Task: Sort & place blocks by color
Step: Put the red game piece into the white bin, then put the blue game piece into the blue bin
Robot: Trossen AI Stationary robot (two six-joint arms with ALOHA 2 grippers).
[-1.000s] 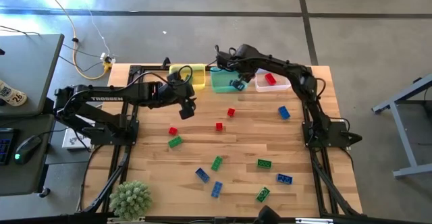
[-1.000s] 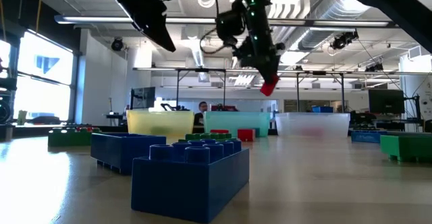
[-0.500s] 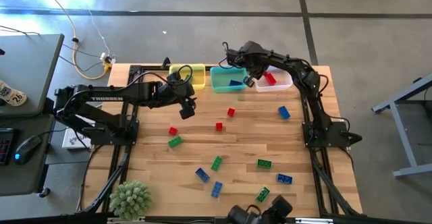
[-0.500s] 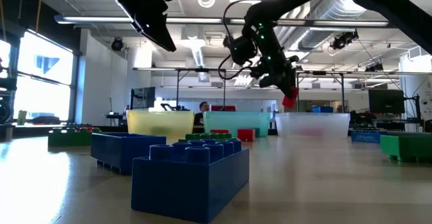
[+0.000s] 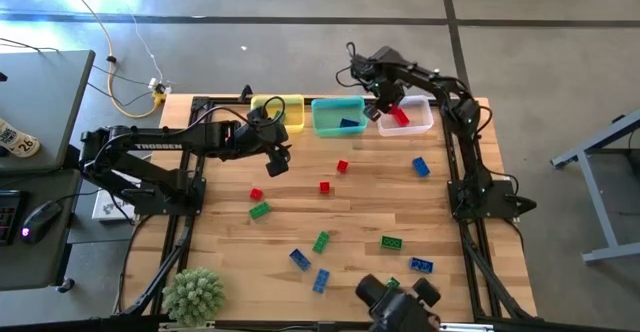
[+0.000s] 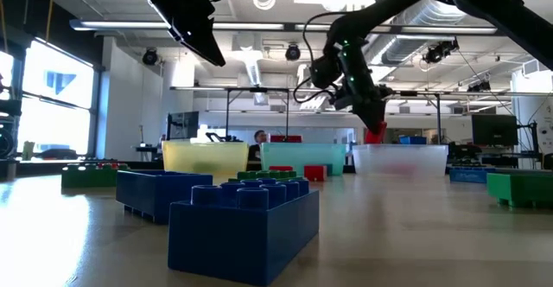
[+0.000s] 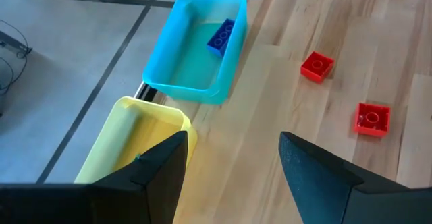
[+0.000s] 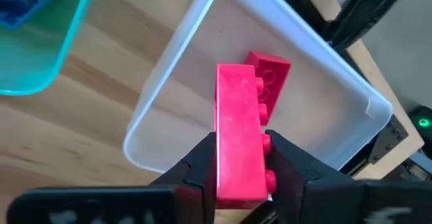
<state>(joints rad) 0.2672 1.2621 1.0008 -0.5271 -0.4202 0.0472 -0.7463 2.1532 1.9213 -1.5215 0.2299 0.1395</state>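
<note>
Red block (image 8: 239, 143) over clear bin (image 8: 196, 21)

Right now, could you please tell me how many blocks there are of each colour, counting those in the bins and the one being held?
Red blocks: 5 (one held by the right tool)
Green blocks: 5
Blue blocks: 5
Total: 15

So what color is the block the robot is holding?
Red, clearest in the right wrist view.

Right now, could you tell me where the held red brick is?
The red brick sits in the right gripper, above the clear bin at the table's far right, over another red brick.
</note>
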